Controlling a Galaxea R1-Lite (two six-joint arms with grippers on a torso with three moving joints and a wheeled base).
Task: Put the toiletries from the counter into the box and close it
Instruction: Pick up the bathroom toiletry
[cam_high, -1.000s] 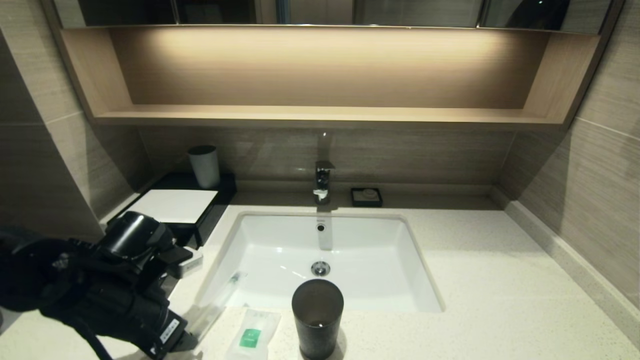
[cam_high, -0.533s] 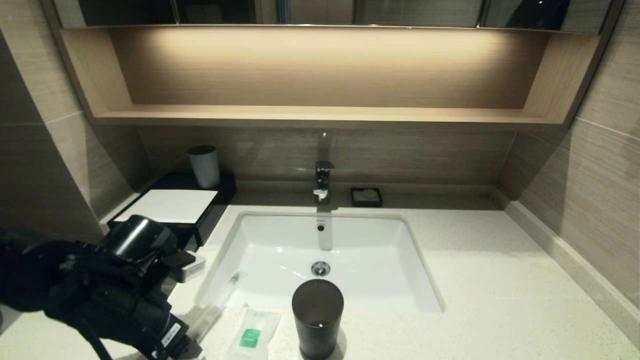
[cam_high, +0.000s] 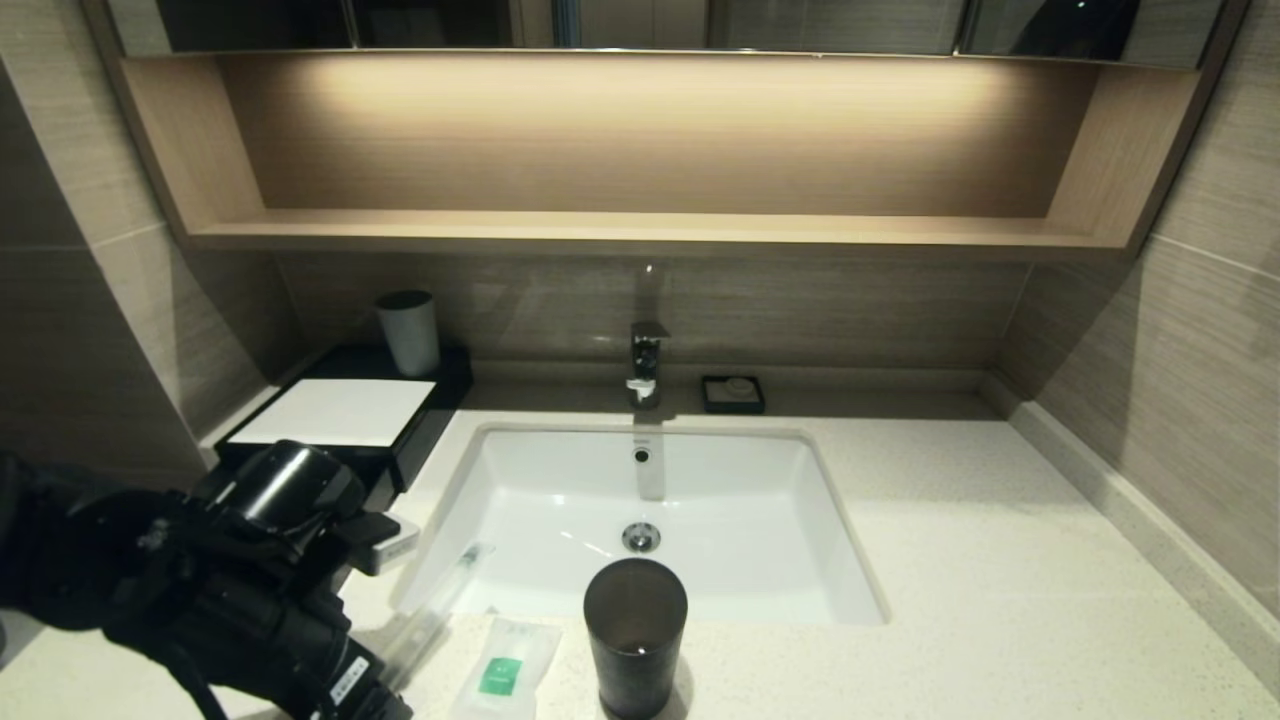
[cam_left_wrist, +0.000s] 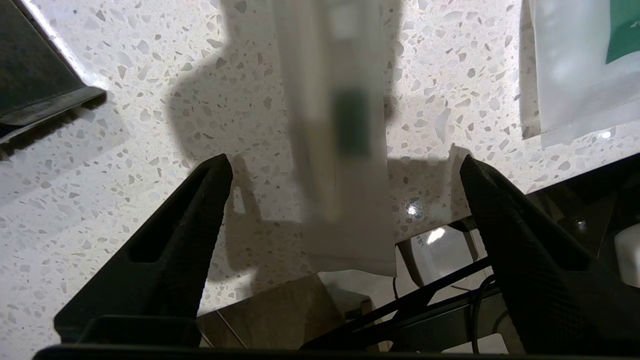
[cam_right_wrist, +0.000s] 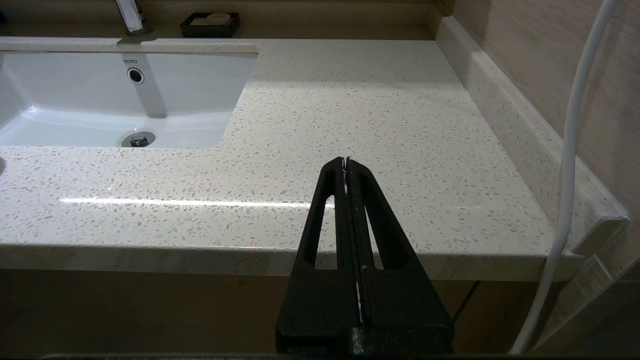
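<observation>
My left claw (cam_left_wrist: 345, 167) is spread wide over the wrapped toothbrush (cam_left_wrist: 335, 125), nothing gripped. Sachet (cam_high: 503, 667) & toothbrush both on the counter (cam_high: 950, 560); box (cam_high: 345, 415) unloaded. Right claw (cam_right_wrist: 346, 162) shut, parked.

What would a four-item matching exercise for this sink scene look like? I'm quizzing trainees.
Things:
1. toothbrush
2. sachet
3. tumbler
4. soap dish

Places:
A. beside the faucet, at the back
B. front counter, just right of the sachet
C. between the left gripper jaws, which stand wide apart
D. flat, between toothbrush and tumbler

Pairs: 1-C, 2-D, 3-B, 4-A
</observation>
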